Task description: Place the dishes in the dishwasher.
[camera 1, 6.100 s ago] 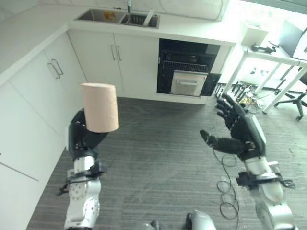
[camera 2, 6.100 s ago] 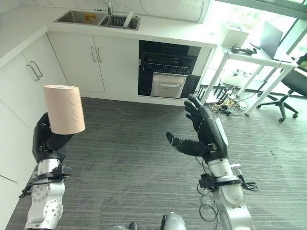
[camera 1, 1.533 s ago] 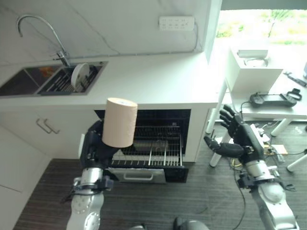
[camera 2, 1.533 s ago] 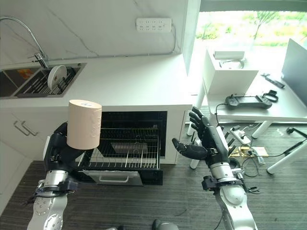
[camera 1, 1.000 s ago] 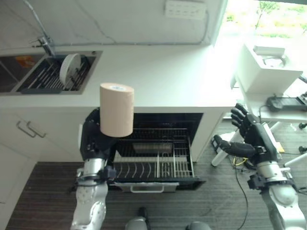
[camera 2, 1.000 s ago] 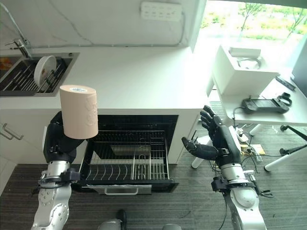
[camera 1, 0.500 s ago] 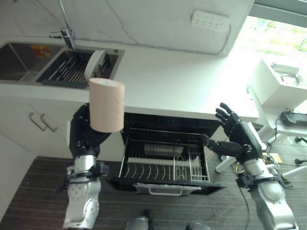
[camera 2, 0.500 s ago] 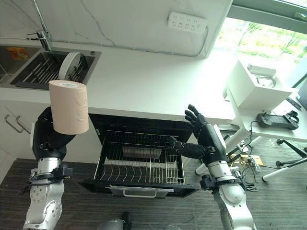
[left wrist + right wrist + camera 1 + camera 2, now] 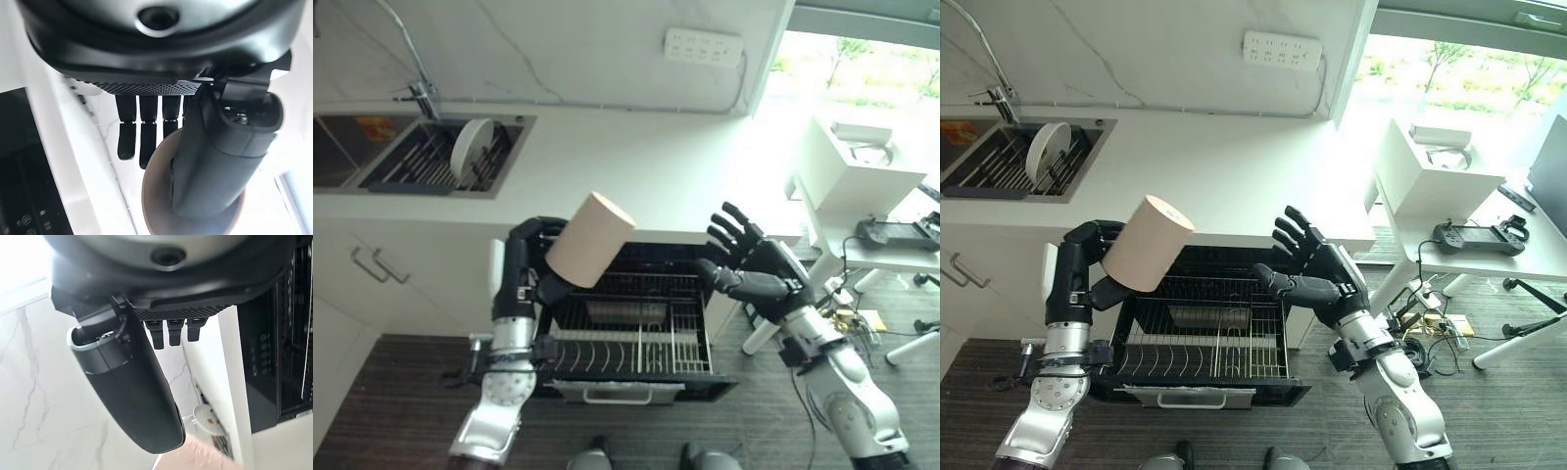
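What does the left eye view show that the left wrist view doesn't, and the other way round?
Left eye view alone: the open dishwasher with its wire rack pulled out, a white plate standing in the sink, and the right hand open above the rack. Left wrist view alone: the cup's round end seen from close, behind the thumb. Both: the left hand gripping the tilted beige cup.

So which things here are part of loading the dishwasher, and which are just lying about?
Part of the job:
- tan cup, held tilted in the left robot hand
- open dishwasher with its rack pulled out
- white plate in the sink
- right robot hand, open

Lying about:
- controller on the side table
- white box
- wall socket strip
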